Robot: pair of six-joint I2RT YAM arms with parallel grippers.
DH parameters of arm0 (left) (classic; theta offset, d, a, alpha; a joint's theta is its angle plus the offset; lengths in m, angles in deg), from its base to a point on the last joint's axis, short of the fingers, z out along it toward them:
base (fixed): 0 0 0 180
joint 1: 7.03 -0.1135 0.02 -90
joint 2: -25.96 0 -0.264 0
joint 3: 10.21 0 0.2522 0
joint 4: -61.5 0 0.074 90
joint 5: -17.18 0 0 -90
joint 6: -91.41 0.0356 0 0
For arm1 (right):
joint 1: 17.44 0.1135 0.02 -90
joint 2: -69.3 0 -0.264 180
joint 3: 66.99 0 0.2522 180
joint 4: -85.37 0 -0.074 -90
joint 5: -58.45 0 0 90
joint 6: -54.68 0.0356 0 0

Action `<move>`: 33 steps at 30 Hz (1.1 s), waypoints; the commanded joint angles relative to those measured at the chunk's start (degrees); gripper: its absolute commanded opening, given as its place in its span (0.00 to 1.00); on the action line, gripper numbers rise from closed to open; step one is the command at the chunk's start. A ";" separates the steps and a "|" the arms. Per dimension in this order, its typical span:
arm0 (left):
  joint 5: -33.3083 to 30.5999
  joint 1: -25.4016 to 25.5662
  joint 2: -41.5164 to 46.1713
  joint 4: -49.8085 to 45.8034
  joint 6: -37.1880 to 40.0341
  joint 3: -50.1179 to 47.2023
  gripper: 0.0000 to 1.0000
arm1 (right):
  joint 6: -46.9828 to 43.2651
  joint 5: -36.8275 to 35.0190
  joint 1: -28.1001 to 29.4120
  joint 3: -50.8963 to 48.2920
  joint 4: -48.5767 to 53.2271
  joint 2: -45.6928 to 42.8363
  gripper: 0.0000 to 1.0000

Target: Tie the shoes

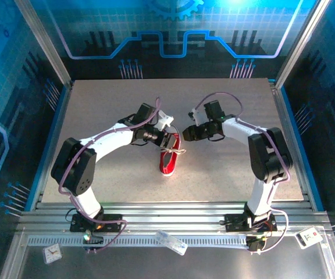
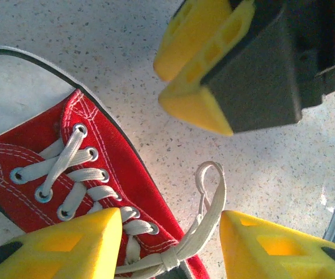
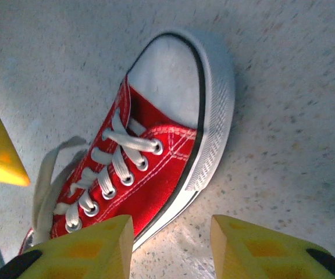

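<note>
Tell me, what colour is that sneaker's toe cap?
White toe cap, rimmed by a thin dark line; clearest in the right wrist view.

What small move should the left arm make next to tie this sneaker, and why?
Probably lower the left gripper and close its fingers on the white lace loop: the loop stands up from the knot on the red sneaker, between the open fingers, not gripped.

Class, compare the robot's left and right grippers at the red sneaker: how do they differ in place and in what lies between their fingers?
The left gripper straddles the white lace loop by the knot; the right gripper straddles bare table beside the sole of the sneaker. From above, the left gripper sits over the sneaker; the right gripper sits beside it. Both have yellow fingers, stand open and hold nothing.
</note>
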 commanded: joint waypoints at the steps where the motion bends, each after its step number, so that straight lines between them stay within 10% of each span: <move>1: -0.67 0.22 -0.27 0.74 -0.99 -1.25 0.48 | -4.27 7.02 0.76 -0.77 1.43 0.82 0.39; 33: -0.19 -1.08 0.59 3.67 -6.09 -4.86 0.48 | -11.47 9.16 5.56 -6.45 1.80 -4.09 0.50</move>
